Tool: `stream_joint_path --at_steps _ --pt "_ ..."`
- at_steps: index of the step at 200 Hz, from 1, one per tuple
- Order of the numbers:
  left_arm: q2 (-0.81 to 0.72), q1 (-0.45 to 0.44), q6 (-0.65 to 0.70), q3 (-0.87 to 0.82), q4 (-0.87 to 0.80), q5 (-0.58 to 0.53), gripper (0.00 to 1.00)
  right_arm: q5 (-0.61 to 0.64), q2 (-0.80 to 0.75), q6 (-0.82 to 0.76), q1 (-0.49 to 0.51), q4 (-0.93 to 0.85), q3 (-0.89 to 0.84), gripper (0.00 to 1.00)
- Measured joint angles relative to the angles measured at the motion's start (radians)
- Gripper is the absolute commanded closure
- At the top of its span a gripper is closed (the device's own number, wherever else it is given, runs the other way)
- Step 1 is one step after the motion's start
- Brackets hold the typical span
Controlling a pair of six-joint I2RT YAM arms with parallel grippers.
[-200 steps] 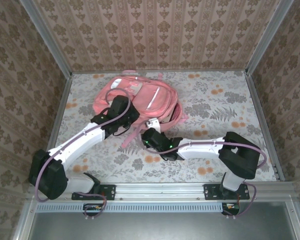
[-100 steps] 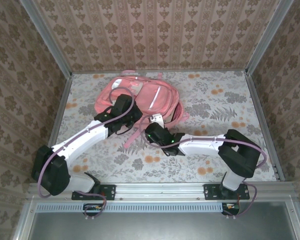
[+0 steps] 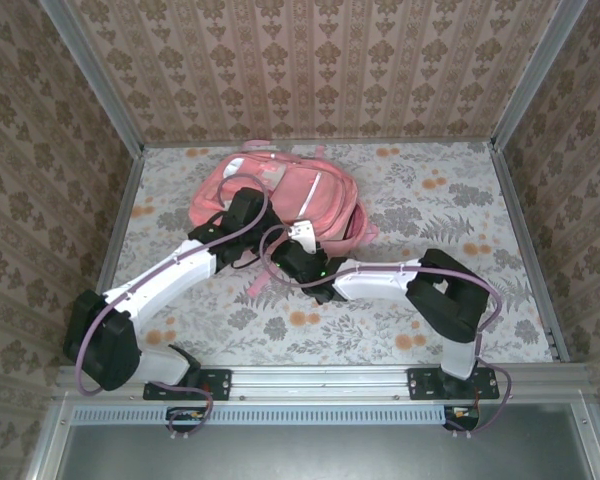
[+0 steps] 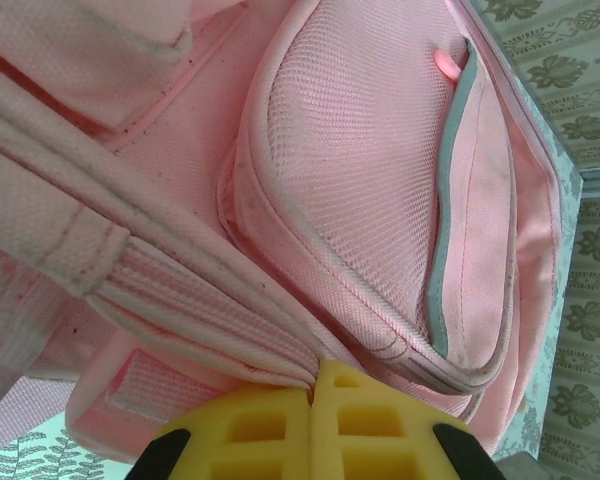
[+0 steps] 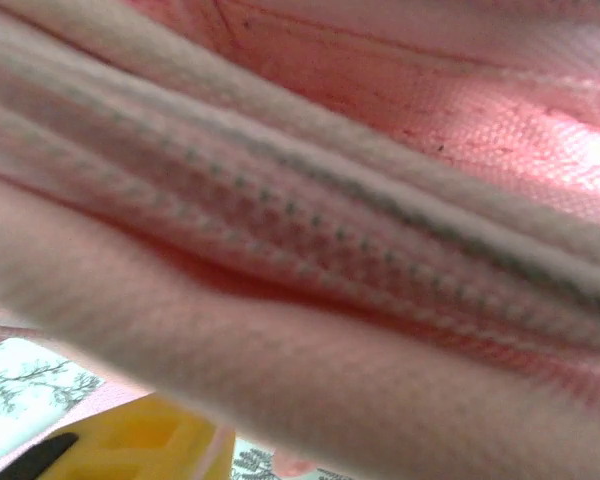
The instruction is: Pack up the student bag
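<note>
The student bag (image 3: 290, 190) is a soft pink backpack lying flat at the back left of the table. My left gripper (image 3: 248, 215) rests on its near left part. In the left wrist view the yellow fingers (image 4: 270, 430) are pressed together on the bag's pink zip edge (image 4: 170, 290), just below a mesh pocket (image 4: 350, 190). My right gripper (image 3: 300, 240) is at the bag's near edge. Its wrist view is crowded by blurred pink strap and fabric (image 5: 310, 250), with one yellow finger (image 5: 150, 440) showing at the bottom left, so the jaws' gap is hidden.
A floral cloth (image 3: 440, 210) covers the table, with open room to the right of the bag. Wallpapered walls (image 3: 310, 70) close off the back and both sides. A loose pink strap (image 3: 263, 272) trails toward the arms.
My right arm has swung left and pushed its gripper in against the bag's near edge. The left gripper crept slightly further onto the bag, then held still, still shut on the zip edge.
</note>
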Motion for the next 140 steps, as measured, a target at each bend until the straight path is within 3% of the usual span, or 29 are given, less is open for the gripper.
stream_joint_path --at_steps 36,63,140 --pt "0.001 0.0 -0.003 0.0 -0.005 -0.004 1.0 0.025 0.014 0.023 0.0 -0.012 0.012 0.92" --pt "0.001 0.0 -0.003 0.0 -0.005 -0.003 1.0 0.019 0.002 0.021 -0.001 -0.007 0.0 1.0" --pt "0.001 0.001 -0.002 0.0 -0.002 0.016 1.0 -0.125 -0.137 0.023 -0.044 0.019 -0.122 1.0"
